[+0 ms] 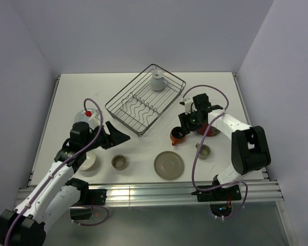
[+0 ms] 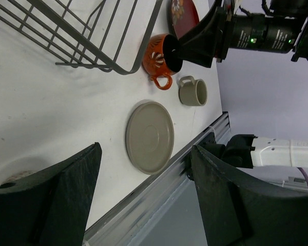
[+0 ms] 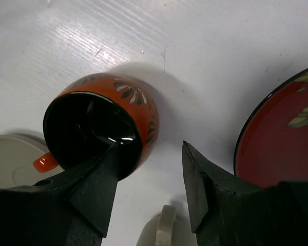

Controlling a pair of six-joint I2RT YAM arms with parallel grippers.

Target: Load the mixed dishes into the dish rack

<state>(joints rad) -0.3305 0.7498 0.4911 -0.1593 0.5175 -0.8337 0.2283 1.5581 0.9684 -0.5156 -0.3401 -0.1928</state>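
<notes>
The dish rack stands mid-table with a grey cup upside down in its far end. My right gripper is open at the orange-red mug. In the right wrist view one of its fingers overlaps the mug's dark opening and the other stands outside, so the gripper straddles the wall. The red floral plate lies just right of it. My left gripper is open and empty, hovering left of the olive-grey plate.
A beige cup sits right of the olive-grey plate, a small cup and a cream bowl to its left. The left wrist view shows the rack corner, mug, beige cup and the table's metal front rail.
</notes>
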